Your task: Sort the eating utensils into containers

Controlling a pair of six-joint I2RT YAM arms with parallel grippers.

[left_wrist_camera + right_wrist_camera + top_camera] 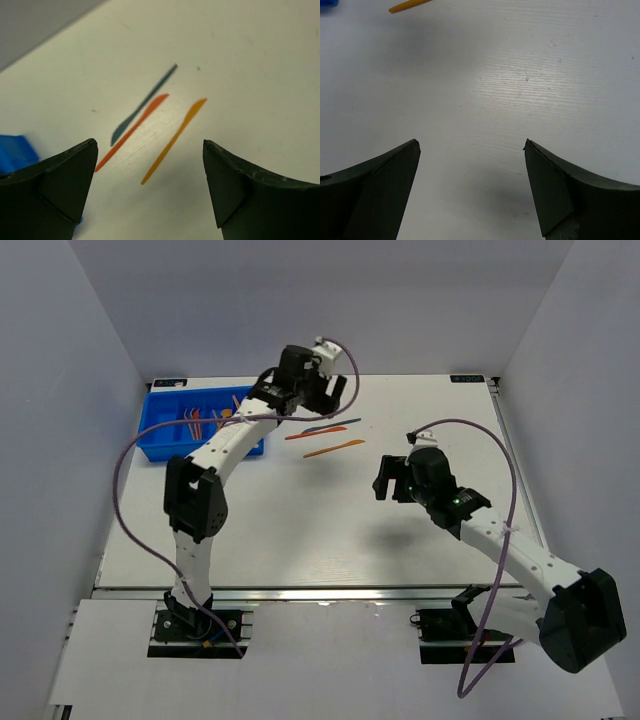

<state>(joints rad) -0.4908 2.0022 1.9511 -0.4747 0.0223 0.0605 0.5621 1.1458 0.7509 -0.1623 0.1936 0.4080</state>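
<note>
- My left gripper (150,147) has its jaws spread wide. Nothing sits between them and they touch nothing.
- It hangs above the white surface (300,530), just right of the blue tray (165,450), looking down on three loose knives.
- My right gripper (471,145) is also spread wide and holds nothing, with bare surface beneath it. It sits well right of the tray, near the middle of the surface.
- The tray lies at the far left of the surface. Blue dividers split it into narrow compartments.
- Several orange and red utensils (192,418) lie in those compartments. I cannot tell their kinds, nor which compartment each is in.
- A dark grey-blue knife (145,102) lies farthest back on the surface.
- A red-orange knife (132,131) lies right beside it, nearly parallel. Whether they touch I cannot tell.
- A yellow-orange knife (175,140) lies a little apart, on the side nearer me, slanted the same way.
- All three are thin, flat and one-coloured.
</note>
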